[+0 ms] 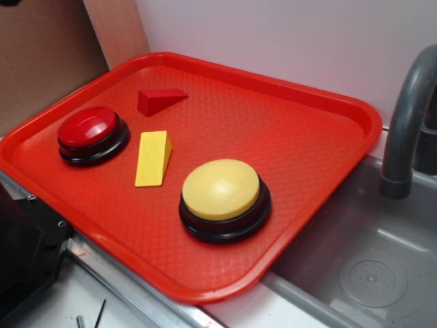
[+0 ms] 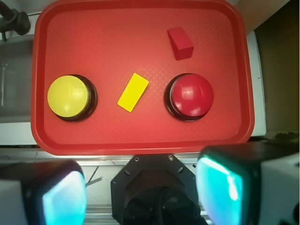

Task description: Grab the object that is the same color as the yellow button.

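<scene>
A small yellow wedge block [image 1: 153,158] lies on the red tray [image 1: 307,137], between the two buttons; it also shows in the wrist view [image 2: 133,92]. The large pale-yellow dome button [image 1: 221,191] on a black ring sits at the tray's near right, and at the left in the wrist view [image 2: 69,96]. My gripper [image 2: 140,190] is open and empty, high above the tray's near edge, its two teal pads [image 2: 220,187] wide apart. The gripper does not show in the exterior view.
A red dome button [image 1: 89,130] sits at the tray's left and a red wedge block [image 1: 158,100] behind it. A grey sink basin [image 1: 369,266] with a grey faucet [image 1: 406,123] lies to the right. The robot's black base [image 2: 154,187] is below the tray edge.
</scene>
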`<state>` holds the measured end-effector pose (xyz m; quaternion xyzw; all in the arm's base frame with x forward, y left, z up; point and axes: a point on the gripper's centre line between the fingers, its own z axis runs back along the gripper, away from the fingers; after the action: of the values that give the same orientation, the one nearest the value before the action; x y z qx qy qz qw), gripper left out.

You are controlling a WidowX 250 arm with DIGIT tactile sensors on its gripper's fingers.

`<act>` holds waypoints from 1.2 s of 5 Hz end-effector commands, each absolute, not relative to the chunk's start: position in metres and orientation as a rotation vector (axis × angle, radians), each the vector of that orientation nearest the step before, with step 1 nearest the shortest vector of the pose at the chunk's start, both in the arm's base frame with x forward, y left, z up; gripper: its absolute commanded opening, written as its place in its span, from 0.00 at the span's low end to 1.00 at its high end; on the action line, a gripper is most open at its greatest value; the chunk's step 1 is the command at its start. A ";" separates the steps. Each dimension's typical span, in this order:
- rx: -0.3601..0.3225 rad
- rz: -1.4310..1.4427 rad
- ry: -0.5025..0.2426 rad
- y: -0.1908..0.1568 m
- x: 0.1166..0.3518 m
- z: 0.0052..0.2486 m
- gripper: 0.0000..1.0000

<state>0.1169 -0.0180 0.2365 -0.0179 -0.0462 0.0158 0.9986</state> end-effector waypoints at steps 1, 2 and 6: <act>-0.036 0.032 -0.093 -0.018 0.117 0.236 1.00; -0.049 0.161 -0.078 -0.015 0.128 0.232 1.00; -0.078 0.689 -0.096 -0.006 0.182 0.138 1.00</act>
<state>0.1794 -0.0082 0.1303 -0.0300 -0.0306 0.3382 0.9401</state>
